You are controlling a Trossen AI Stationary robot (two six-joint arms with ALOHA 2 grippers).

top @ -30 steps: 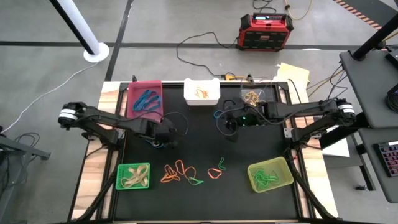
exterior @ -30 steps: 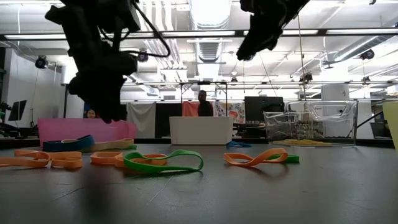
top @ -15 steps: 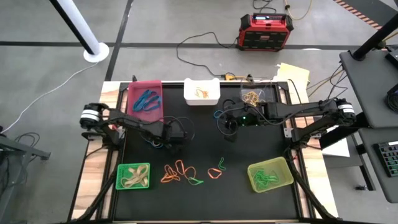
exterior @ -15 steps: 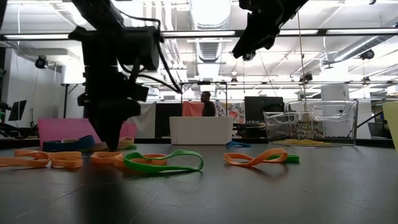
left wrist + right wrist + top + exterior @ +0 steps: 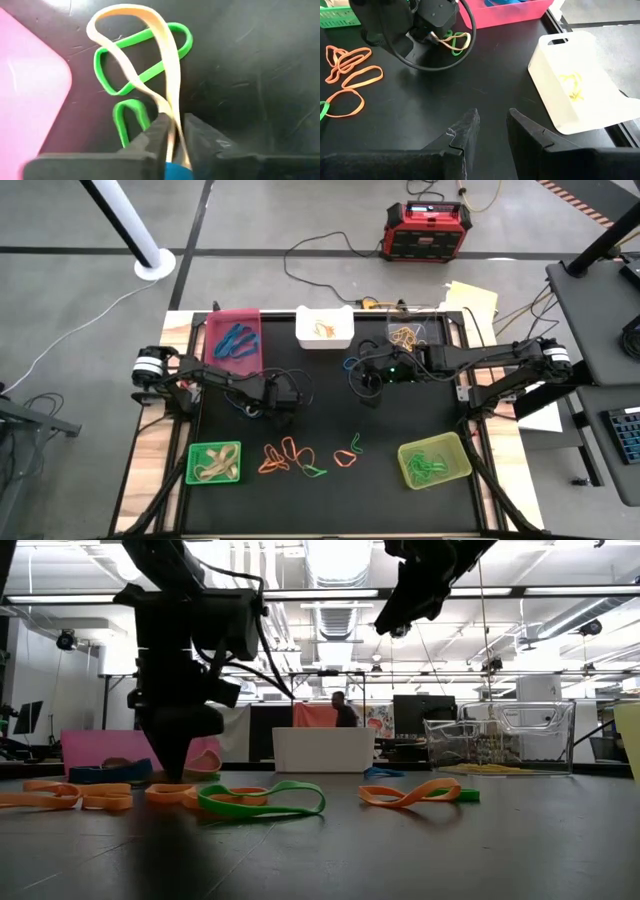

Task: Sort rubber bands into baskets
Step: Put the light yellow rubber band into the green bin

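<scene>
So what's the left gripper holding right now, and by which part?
The left gripper pinches a tan rubber band at one end of its loop; the rest lies on the mat.

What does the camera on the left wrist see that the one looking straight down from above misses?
Only the left wrist view shows the left gripper pinching a tan rubber band that lies over a green band. Only the high view shows all five baskets, such as the white basket, and the right gripper waiting mid-table. Both show the pink basket beside the left gripper.
</scene>
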